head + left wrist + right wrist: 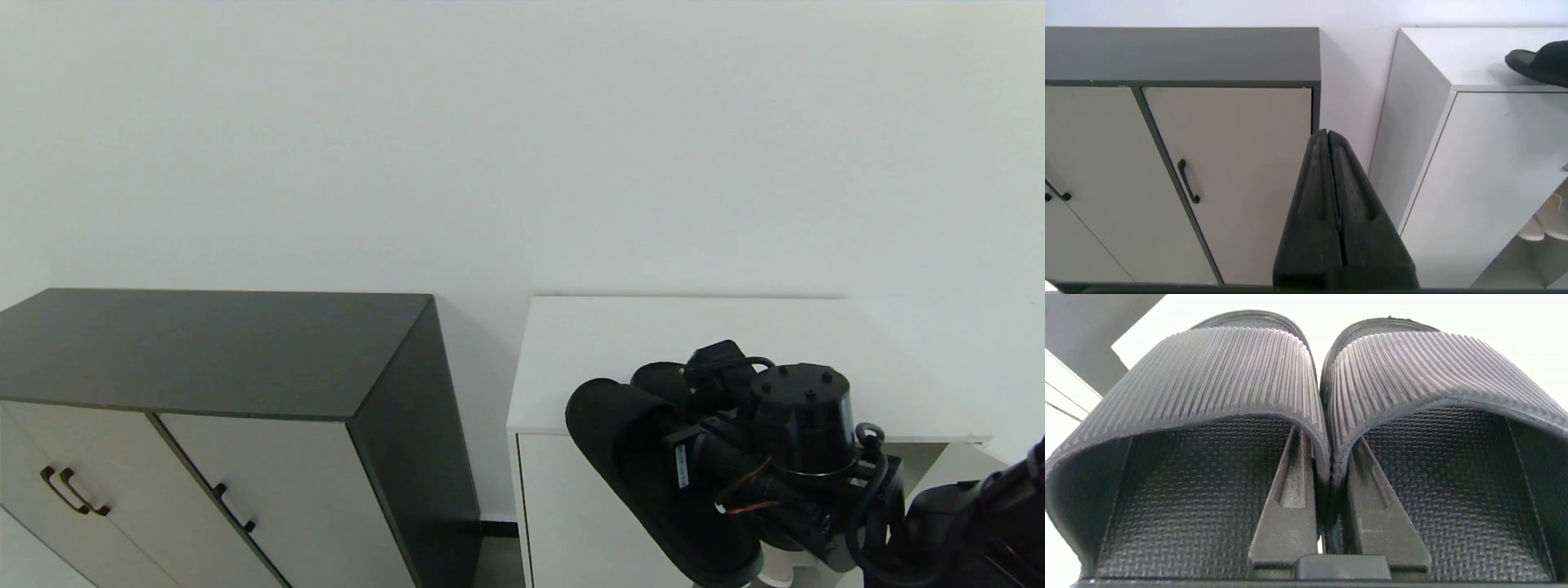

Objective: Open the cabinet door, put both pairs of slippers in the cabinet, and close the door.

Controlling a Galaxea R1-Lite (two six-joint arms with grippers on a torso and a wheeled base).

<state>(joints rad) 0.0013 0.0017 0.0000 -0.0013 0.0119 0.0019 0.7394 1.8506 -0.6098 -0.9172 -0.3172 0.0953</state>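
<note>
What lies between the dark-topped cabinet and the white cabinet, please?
The gap between dark-topped cabinet and white cabinet is bare, only wall behind, in head and left wrist views.

Your right arm (816,490) is matte black throughout — a round capped housing (800,420) with small screws (796,371) on top, looped black cables (870,435), one thin orange wire (743,495) and a white label (682,467). The left gripper (1328,140) has black, tapered wedge fingers (1310,212) — lightly textured on their faces.

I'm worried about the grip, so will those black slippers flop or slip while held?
Probably light: the right tool pinches both black slippers by their inner strap walls alone. Their ribbed straps likely resist slipping. They look like soft foam, so may sag.
</note>
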